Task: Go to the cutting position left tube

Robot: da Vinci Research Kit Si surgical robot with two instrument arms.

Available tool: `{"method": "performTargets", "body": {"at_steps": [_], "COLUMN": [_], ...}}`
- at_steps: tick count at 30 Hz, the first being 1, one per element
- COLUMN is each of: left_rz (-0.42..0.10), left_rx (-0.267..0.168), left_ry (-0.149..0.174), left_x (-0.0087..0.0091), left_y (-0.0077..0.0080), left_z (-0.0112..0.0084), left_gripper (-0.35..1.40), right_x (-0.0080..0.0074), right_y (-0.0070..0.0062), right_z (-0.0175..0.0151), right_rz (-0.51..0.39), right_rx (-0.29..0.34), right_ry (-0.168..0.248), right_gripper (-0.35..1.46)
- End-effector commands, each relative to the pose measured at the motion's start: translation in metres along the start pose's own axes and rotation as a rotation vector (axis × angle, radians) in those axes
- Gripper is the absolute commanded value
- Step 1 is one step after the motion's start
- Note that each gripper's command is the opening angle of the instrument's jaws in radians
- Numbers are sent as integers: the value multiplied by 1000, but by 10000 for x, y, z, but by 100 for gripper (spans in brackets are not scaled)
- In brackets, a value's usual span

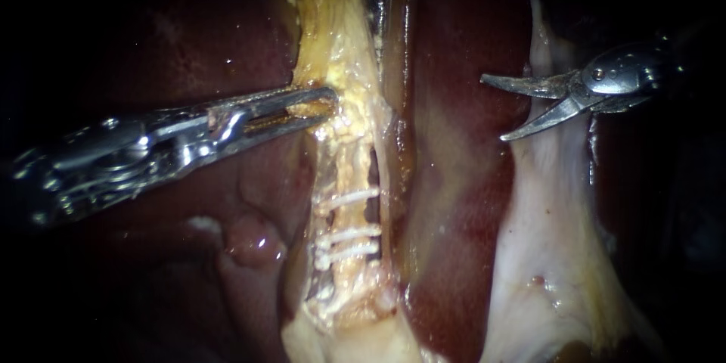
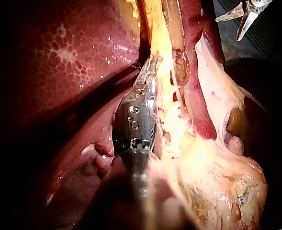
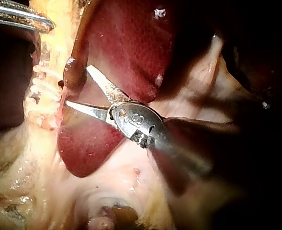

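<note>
**Endoscope view: open blades sit well right of the clipped left tube**

The left instrument (image 1: pixel 316 103) reaches in from the left edge. Its long slotted claw is narrow and clamped on the yellow tissue (image 1: pixel 333 45) at upper centre, with that tissue pinched between the two sides.

Just below that hold, the left tube (image 1: pixel 349 219) runs down the middle of the frame. It is pale yellow and crossed by three white clips (image 1: pixel 348 236), one alone above and two close together beneath it. A bare stretch of tube shows between the single clip and the pair.

Over at upper right comes the right instrument (image 1: pixel 495 108). Its claw is a pair of curved blades, spread wide, with nothing between them. The blades point left over the dark red liver (image 1: pixel 454 181), with pale tissue (image 1: pixel 544 242) directly beneath the hinge. They are well apart from the tube, higher than the clips, and a band of liver lies between.

In the left wrist view, the left instrument (image 2: pixel 148 79) has its tip buried in the yellow strand, and the right instrument (image 2: pixel 239 17) is far ahead and off to the side, blades apart.

In the right wrist view, the right instrument (image 3: pixel 77 84) has its blades splayed over liver, tips close to a dark edge of tissue. The left instrument (image 3: pixel 16 14) is beyond it, across the yellow strip.
</note>
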Motion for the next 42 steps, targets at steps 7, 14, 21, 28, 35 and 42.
{"method": "performTargets", "body": {"at_steps": [7,14,21,28,35,42], "left_rz": [0,-8,-19,-26,-30,-37], "left_rx": [1,-3,-14,-17,-18,-19], "left_ry": [0,0,-33,-48,-56,-59], "left_x": [0,-21,-41,-51,-55,-55], "left_y": [-1,0,2,-4,-8,-11], "left_z": [-1,-29,-68,-87,-100,-103], "left_gripper": [-35,-35,-35,-35,-35,-35], "right_x": [1,-7,-24,-37,-55,-71], "right_y": [-2,-15,-39,-65,-76,-64], "right_z": [2,17,60,116,164,185], "right_rz": [0,33,124,201,287,316], "right_rx": [0,44,221,336,422,432], "right_ry": [0,14,-178,-245,-291,-306], "right_gripper": [145,145,140,138,138,136]}}
